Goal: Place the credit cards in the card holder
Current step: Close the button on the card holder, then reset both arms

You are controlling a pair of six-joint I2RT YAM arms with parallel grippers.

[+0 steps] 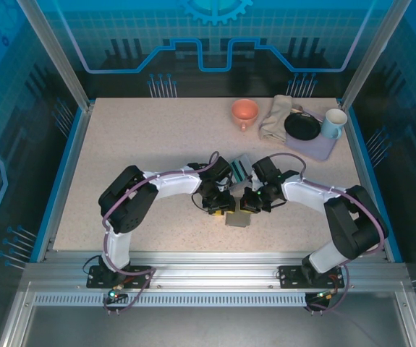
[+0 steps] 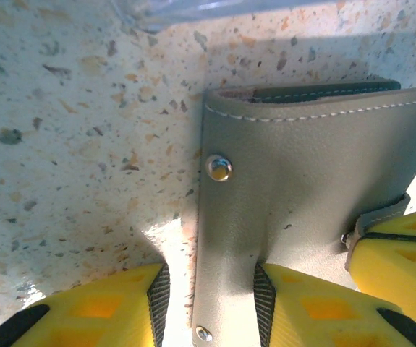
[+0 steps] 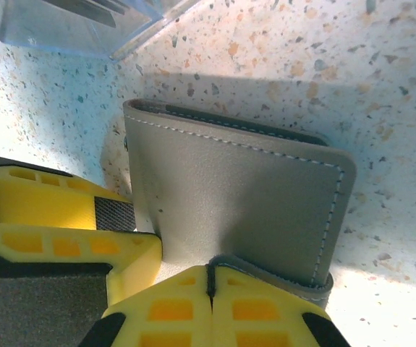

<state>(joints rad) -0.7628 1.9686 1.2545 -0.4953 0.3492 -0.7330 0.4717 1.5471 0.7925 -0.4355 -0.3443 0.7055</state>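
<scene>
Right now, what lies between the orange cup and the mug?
A crumpled beige cloth, then a black dish, seen from the top camera.

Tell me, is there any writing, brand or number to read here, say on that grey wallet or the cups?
No readable text anywhere.
The card holder: plain grey leather, stitching, a metal snap, no brand.
The orange cup and the pale mug: too small to tell.
The back wall: a gear drawing, no letters.

2 white-and-black arms (image 1: 175, 182), purple cables (image 1: 105, 238), yellow pincer fingers (image 2: 99, 311).
</scene>
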